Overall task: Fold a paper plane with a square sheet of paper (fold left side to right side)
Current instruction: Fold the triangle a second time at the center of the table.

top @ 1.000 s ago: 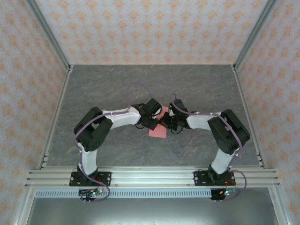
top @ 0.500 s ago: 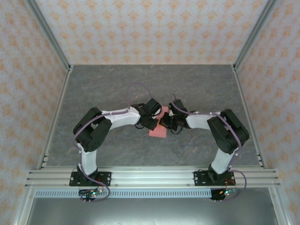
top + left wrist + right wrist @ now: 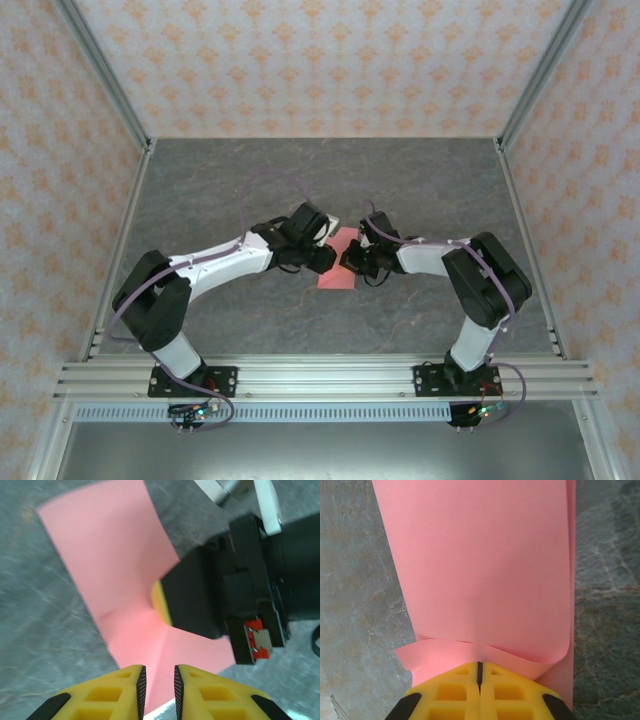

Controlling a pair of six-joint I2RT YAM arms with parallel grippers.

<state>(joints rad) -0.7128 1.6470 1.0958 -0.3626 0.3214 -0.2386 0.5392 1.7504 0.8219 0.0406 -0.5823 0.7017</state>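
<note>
My left gripper (image 3: 159,671) has its yellow fingers a narrow slit apart. Nothing sits between them, and pink paper shows through the gap from below. It hangs over the left edge of the square sheet of paper (image 3: 107,565), which lies on the table (image 3: 400,180) near its middle.

My right gripper (image 3: 479,666) has its fingers pressed together, the seam between them a thin dark line. Its tips meet a curled lip of the sheet. I cannot tell whether that lip is pinched between them or only resting against them.

In the right wrist view the sheet is doubled over itself. The upper layer runs toward 12 o'clock, and the rounded fold runs along its 3 o'clock side down to about 5 o'clock. In the left wrist view, creases spread across the salmon face from where the right gripper's black body sits on it, and a sliver of yellow shows at that spot.

From the top camera, the left gripper is at the sheet's 9 o'clock edge and the right gripper is at its 3 o'clock edge. The two are close together, with the paper between them.
</note>
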